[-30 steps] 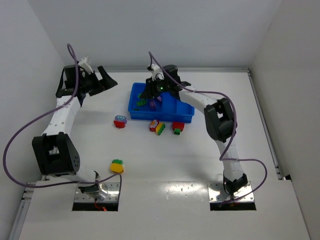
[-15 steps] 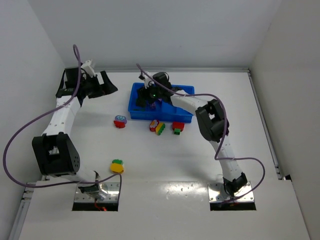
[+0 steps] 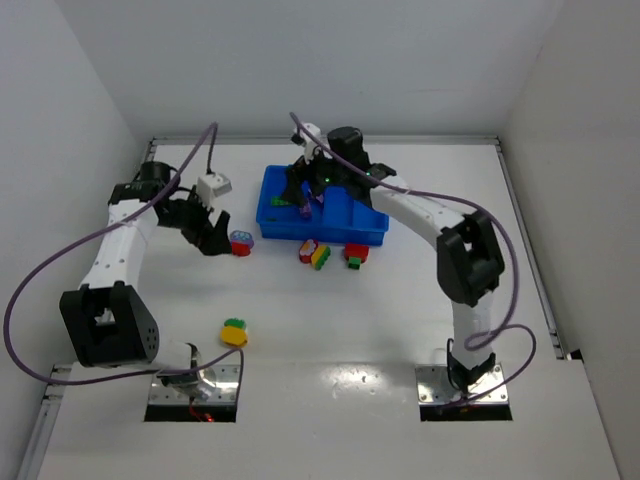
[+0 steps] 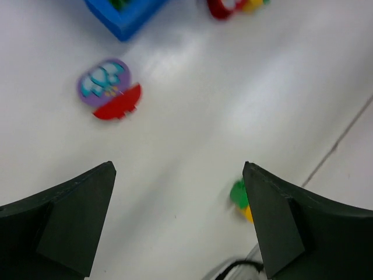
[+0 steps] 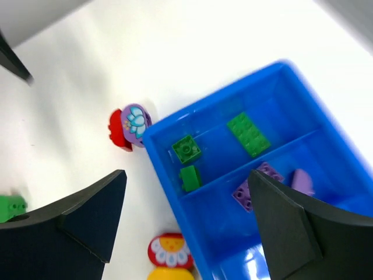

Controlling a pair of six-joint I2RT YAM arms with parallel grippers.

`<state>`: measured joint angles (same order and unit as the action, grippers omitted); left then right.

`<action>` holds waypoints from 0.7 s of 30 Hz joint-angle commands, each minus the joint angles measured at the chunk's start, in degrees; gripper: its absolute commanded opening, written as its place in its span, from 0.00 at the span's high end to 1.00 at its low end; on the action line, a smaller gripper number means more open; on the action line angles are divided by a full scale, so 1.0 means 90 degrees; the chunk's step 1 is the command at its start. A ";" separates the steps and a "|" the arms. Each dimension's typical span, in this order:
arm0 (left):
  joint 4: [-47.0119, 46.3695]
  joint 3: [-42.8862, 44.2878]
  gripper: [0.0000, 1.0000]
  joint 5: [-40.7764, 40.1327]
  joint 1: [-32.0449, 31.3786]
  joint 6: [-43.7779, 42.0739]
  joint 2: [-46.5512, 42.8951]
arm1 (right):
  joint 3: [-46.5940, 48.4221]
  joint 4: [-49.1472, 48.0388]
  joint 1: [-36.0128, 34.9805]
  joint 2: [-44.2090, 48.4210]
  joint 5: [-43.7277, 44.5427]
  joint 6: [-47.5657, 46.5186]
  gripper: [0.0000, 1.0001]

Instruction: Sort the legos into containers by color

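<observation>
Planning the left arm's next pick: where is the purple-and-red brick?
Top view: the purple-and-red plastic brick lies left of the blue plastic tray, beside the left tool.

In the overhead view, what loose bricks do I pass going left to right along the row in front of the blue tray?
purple-and-red brick → red brick → yellow brick → red-and-green brick

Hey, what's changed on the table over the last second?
The left end effector swung from the far left corner toward the purple-and-red brick, open. The right end effector stayed above the blue tray, jaws now open. The loose bricks and tray kept their places.
</observation>
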<state>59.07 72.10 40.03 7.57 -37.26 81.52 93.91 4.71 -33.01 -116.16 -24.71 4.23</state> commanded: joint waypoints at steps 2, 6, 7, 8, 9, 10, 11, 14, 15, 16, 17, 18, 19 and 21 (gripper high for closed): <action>0.1075 -0.0755 0.03 -0.0346 -0.0216 -0.2402 -0.0833 | -0.0570 -0.0221 0.0133 0.1069 -0.0019 -0.0606 0.15; 0.0840 -0.2001 0.03 -0.0532 -0.0732 -0.3261 -0.1535 | -0.1282 -0.0075 0.0318 0.1586 0.0128 -0.0821 0.15; 0.0839 -0.2169 0.03 -0.0629 -0.0860 -0.3611 -0.1625 | -0.1400 -0.0074 0.0386 0.1685 0.0215 -0.0937 0.15; 0.0839 -0.2325 0.03 -0.0688 -0.0977 -0.3788 -0.1713 | -0.1498 -0.0006 0.0387 0.1782 0.0284 -0.0939 0.15; 0.0839 -0.2607 0.03 -0.0756 -0.1065 -0.3945 -0.1801 | -0.1692 -0.0006 0.0474 0.1870 0.0285 -0.1006 0.15; 0.0839 -0.2726 0.03 -0.0756 -0.1163 -0.4111 -0.1879 | -0.1771 -0.0006 0.0562 0.1968 0.0343 -0.1007 0.15; 0.0839 -0.2824 0.03 -0.0756 -0.1164 -0.4345 -0.1947 | -0.1849 0.0072 0.0563 0.2133 0.0343 -0.1075 0.15; 0.0907 -0.3088 0.03 -0.0689 -0.1358 -0.4822 -0.2006 | -0.2123 0.0072 0.0729 0.2349 0.0402 -0.1075 0.15; 0.0995 -0.3156 0.04 -0.0688 -0.1359 -0.4961 -0.1948 | -0.2240 0.0072 0.0826 0.2476 0.0402 -0.1075 0.15; 0.0995 -0.3312 0.04 -0.0688 -0.1436 -0.5088 -0.1948 | -0.2241 0.0130 0.0914 0.2535 0.0402 -0.1075 0.15; 0.0928 -0.3410 0.04 -0.0688 -0.1437 -0.5147 -0.2016 | -0.2328 0.0131 0.0914 0.2535 0.0402 -0.1075 0.15; 0.0830 -0.3508 0.04 -0.0756 -0.1505 -0.5264 -0.2152 | -0.2416 0.0131 0.0992 0.2632 0.0402 -0.1075 0.15; 0.0829 -0.3683 0.04 -0.0853 -0.1506 -0.5342 -0.2211 | -0.2417 0.0131 0.0993 0.2720 0.0402 -0.1075 0.15; 0.0654 -0.3830 0.04 -0.0941 -0.1584 -0.5411 -0.2338 | -0.2553 0.0131 0.1148 0.2798 0.0402 -0.1075 0.15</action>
<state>66.32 39.20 31.42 -5.63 -80.05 62.96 71.57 7.84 -23.77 -94.83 -21.15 -4.45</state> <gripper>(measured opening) 0.963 0.853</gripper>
